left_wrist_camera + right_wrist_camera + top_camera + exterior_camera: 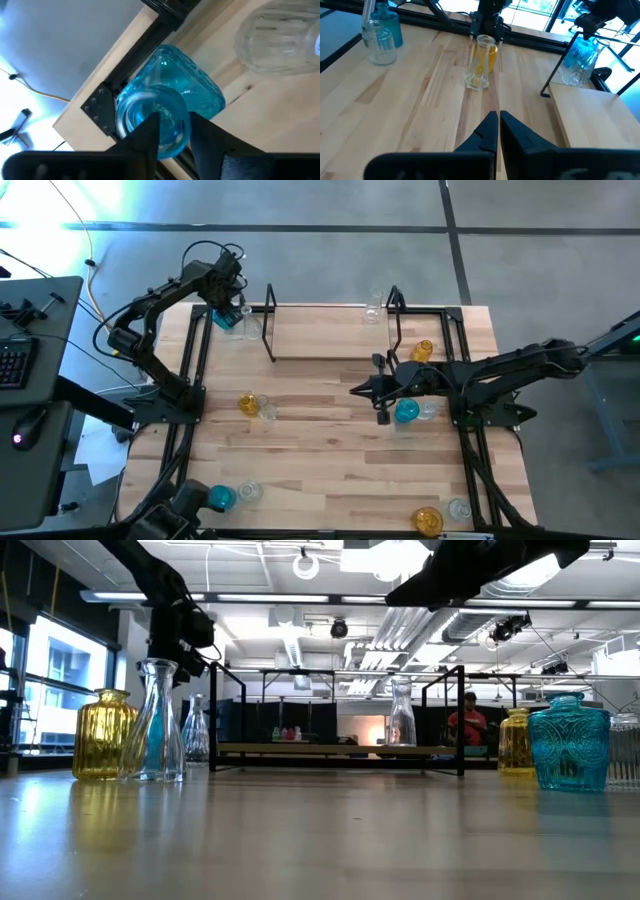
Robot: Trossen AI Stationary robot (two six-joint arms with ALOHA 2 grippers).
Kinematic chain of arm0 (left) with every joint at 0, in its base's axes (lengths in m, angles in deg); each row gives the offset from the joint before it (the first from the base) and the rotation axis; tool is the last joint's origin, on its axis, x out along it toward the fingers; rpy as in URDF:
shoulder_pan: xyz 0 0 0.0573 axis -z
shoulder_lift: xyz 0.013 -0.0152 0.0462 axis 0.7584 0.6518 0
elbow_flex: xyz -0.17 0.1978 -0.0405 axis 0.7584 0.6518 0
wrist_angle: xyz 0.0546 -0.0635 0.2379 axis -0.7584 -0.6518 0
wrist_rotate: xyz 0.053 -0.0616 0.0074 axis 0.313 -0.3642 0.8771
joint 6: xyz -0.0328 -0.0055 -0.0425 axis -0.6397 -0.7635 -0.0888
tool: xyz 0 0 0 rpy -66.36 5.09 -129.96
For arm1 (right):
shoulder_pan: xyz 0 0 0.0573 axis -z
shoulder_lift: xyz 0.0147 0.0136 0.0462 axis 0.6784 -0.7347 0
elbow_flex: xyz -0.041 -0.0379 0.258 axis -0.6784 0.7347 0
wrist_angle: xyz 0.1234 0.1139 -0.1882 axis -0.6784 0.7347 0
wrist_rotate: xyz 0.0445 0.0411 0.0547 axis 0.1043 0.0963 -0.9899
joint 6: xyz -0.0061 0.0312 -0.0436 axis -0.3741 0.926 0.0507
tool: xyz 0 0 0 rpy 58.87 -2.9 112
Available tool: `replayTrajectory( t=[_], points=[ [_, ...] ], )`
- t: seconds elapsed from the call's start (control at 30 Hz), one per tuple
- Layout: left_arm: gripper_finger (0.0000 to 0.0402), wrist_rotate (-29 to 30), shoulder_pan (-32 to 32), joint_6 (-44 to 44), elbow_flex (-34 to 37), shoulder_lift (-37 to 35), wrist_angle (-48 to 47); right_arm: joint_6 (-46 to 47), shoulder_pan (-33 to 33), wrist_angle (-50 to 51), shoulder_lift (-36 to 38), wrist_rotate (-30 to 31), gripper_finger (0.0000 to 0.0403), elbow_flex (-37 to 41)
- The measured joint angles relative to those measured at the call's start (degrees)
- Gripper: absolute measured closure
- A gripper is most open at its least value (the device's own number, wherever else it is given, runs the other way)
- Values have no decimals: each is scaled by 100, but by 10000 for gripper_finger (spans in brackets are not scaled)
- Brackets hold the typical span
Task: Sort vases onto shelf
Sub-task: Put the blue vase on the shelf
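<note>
My left gripper (175, 125) hangs at the table's far left, pointing down over a teal vase (185, 85) that stands on its base beside the shelf's (330, 330) left end. Its fingers are a little apart and straddle the vase's rim. A clear vase (280, 35) stands close by. One clear vase (375, 308) stands on the shelf's right end. My right gripper (497, 117) is shut and holds nothing, raised over mid-table right of centre. Ahead of it stand an amber vase (485, 57) and a clear one. My left gripper comes at the teal vase's mouth from above. One finger (150, 132) shows over the opening and the other (205, 135) just outside the rim (186, 117). Whether either finger touches the glass I cannot tell.
A teal vase (406, 412) and a clear one (428, 410) stand under my right arm, with an amber one (422, 350) by the shelf's right loop. More vases stand at the near left (220, 497) and near right (428, 522). A person (467, 725) sits far behind the table.
</note>
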Motion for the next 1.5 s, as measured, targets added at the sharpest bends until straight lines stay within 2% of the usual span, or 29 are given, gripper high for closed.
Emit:
replayTrajectory(
  t=[0.2,0.33,0.57,0.97,1.2,1.37,1.5],
  points=[
    [376,8,-22,112,-17,80,-95,9,0,0,0,4,403,0],
    [376,37,5,192,5,-56,-260,7,0,0,0,4,403,0],
    [376,68,204,109,-383,-464,-845,11,0,0,-3,2,403,0],
    [376,91,718,-4,-1813,-1462,-1657,131,0,-4,-5,96,403,-2],
    [376,63,1736,-343,-2888,-1572,-1964,153,0,-22,-5,98,403,-2],
    [376,-685,2665,-718,-3744,-1189,-1971,168,0,-67,-5,102,403,-7],
    [376,-983,3290,-960,-4440,-576,-1974,262,0,-62,-5,106,403,-9]
  ],
)
